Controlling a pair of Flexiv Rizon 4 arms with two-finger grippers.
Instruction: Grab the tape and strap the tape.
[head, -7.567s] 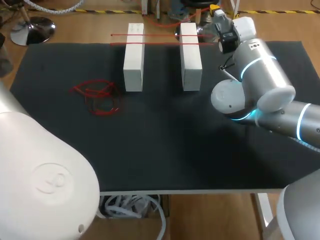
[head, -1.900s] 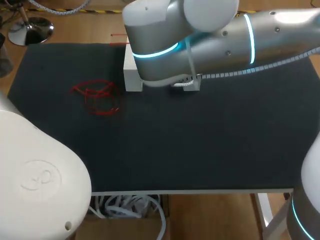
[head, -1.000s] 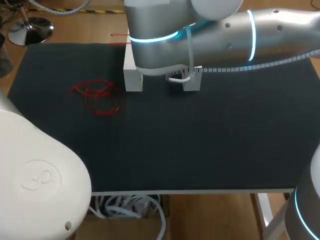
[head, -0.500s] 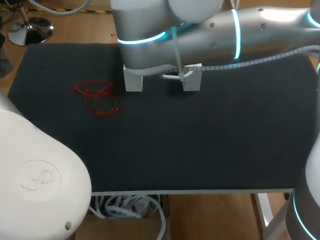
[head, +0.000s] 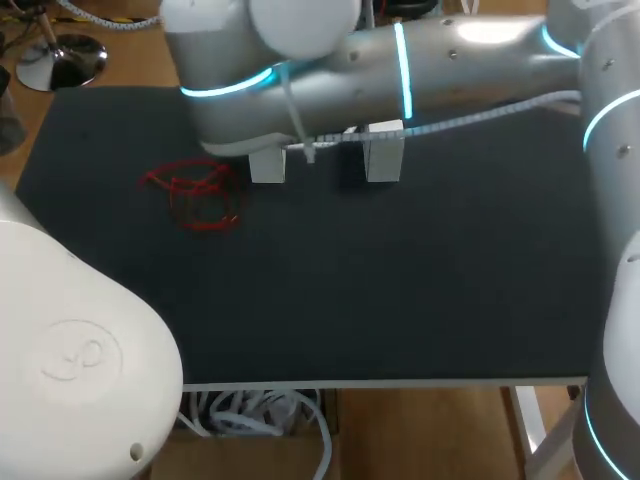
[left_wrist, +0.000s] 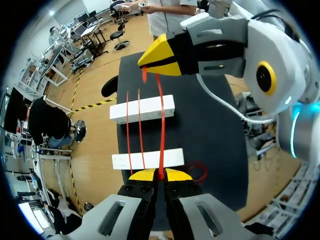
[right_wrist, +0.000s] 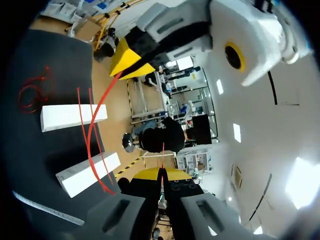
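Now black table (head: 400, 300): white blocks (head: 384, 160), red tape (left_wrist: 161, 125) above, tangle (head: 195, 198) beside.

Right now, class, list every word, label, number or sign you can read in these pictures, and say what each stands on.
No text reads clearly anywhere.
White block nearest the left wrist camera: faint small print at one end, too small to read.
Left arm's cap: an embossed round emblem, no legible letters.
Red tape: shows no print.
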